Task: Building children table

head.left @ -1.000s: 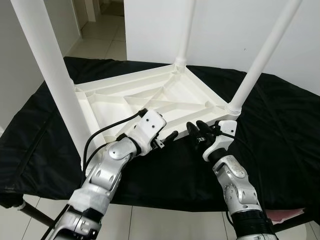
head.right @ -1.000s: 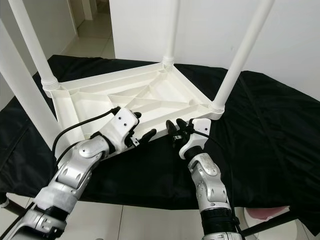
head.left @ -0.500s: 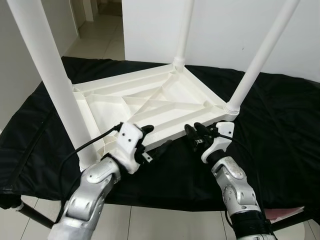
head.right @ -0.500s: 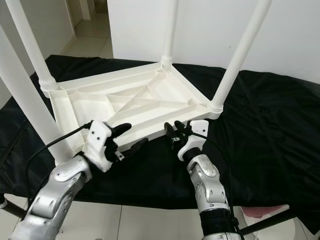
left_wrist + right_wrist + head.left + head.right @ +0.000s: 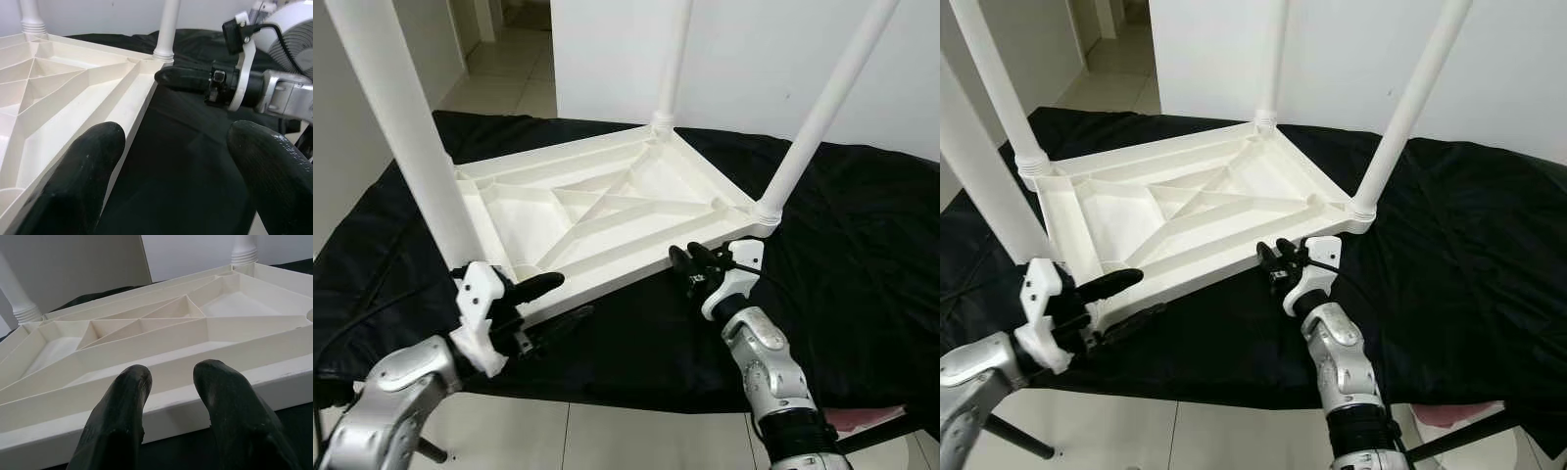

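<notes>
Lying upside down on the black cloth (image 5: 862,235), the white children's table (image 5: 607,211) points its four legs (image 5: 822,108) upward, its ribbed underside showing. The left gripper (image 5: 543,304) has pulled back from the table's near edge toward the near left corner, fingers spread apart beside the rim. The right gripper (image 5: 690,266) stays at that near edge, fingers slightly apart, gripping nothing

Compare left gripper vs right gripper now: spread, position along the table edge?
The left gripper has its fingers spread wide, by the table's near-left corner; the right gripper holds its fingers closer together, toward the right end of the near rim. The left gripper sits higher and nearer the camera; the right gripper stays lower at the rim. Both are open, holding nothing.
</notes>
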